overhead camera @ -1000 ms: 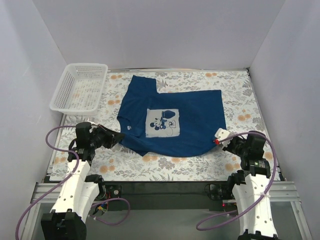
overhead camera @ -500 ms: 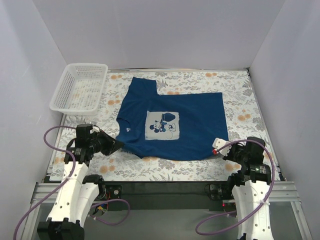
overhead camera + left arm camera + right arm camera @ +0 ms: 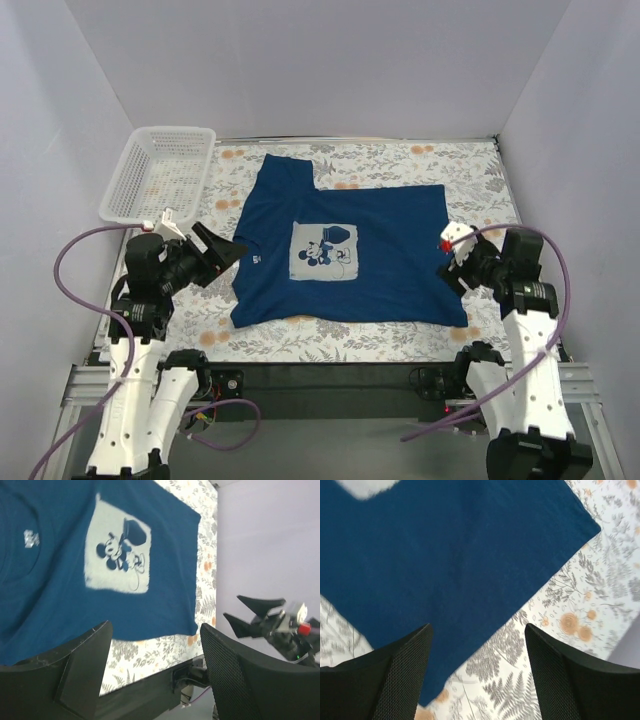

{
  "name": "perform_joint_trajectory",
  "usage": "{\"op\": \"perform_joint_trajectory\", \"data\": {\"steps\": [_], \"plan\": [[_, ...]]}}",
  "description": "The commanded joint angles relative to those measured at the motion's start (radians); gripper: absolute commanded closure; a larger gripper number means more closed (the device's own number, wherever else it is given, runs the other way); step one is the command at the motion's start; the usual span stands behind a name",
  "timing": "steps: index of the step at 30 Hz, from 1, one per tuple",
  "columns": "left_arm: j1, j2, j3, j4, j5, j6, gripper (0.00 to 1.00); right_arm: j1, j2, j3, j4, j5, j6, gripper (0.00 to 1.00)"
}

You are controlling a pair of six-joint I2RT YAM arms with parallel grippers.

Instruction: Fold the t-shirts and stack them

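Note:
A dark blue t-shirt (image 3: 385, 255) with a pale cartoon-mouse print (image 3: 324, 247) lies spread flat on the floral tablecloth (image 3: 470, 190), collar to the left and one sleeve toward the back. My left gripper (image 3: 222, 252) hovers just off the shirt's collar edge, open, with nothing between its fingers. My right gripper (image 3: 452, 262) hangs over the shirt's right hem, also open and empty. The left wrist view shows the t-shirt (image 3: 55, 545) ahead of the open left gripper (image 3: 155, 630). The right wrist view shows the t-shirt (image 3: 445, 555) hem corner under the open right gripper (image 3: 477, 630).
A white mesh basket (image 3: 160, 175) stands at the back left corner, partly off the cloth. Pale walls close in the left, back and right sides. The table's dark front rail (image 3: 330, 375) runs between the two arm bases.
Both grippers were shut low at the shirt's near corners; now both stand open and have lifted away toward the back. The shirt's near edge lies flatter and closer to the front.

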Motion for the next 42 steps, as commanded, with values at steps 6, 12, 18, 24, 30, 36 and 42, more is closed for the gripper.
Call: {"op": "perform_joint_trajectory", "data": {"steps": [6, 12, 18, 24, 30, 36, 42], "plan": [[-0.043, 0.472, 0.070, 0.628, 0.038, 0.131, 0.34, -0.002, 0.489, 0.153, 0.545, 0.132, 0.822, 0.37], [-0.083, 0.890, 0.325, 0.759, -0.040, 0.321, 0.34, 0.001, 0.821, 0.369, 0.625, 0.161, 0.932, 0.38], [-0.083, 1.330, 0.682, 0.701, -0.103, 0.385, 0.31, 0.001, 1.030, 0.555, 0.612, 0.021, 0.873, 0.38], [-0.082, 1.637, 0.992, 0.694, -0.161, 0.383, 0.33, 0.001, 1.144, 0.665, 0.621, -0.007, 0.893, 0.40], [-0.085, 1.855, 1.300, 0.633, -0.259, 0.330, 0.36, 0.001, 1.280, 0.770, 0.616, 0.097, 0.979, 0.44], [-0.097, 1.908, 1.328, 0.552, -0.309, 0.350, 0.39, 0.001, 1.400, 0.869, 0.604, 0.186, 1.053, 0.46], [-0.098, 1.868, 1.267, 0.533, -0.341, 0.390, 0.38, 0.001, 1.498, 0.974, 0.593, 0.237, 1.099, 0.49]]}}
